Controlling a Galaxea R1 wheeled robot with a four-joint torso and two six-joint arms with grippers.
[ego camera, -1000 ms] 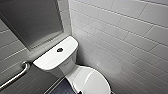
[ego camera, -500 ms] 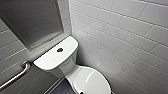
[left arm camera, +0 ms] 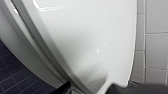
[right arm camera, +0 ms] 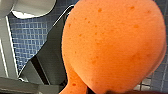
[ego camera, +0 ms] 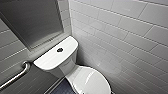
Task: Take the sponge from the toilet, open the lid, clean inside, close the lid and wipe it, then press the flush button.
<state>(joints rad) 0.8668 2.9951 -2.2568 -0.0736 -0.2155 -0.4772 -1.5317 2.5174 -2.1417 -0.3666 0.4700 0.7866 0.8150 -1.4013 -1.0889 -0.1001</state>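
The small orange-red soft sponge is up in the air, very close in front of the right wrist camera, with the dark blue floor of little square tiles far behind it. Its thin end runs toward the right gripper, which pinches it; just a dark bit of that gripper shows at the edge. The white shiny toilet stands in the corner by the white tiled wall. Its smooth white oval lid is down over the bowl. The small round dark flush button sits in the middle of the flat tank top. In the left wrist view, the left gripper is just beside the rim of the lid, and its two dark tips are spread apart with nothing held. Whether they touch the lid cannot be told. A grey metal grab bar is on the wall beside the tank.
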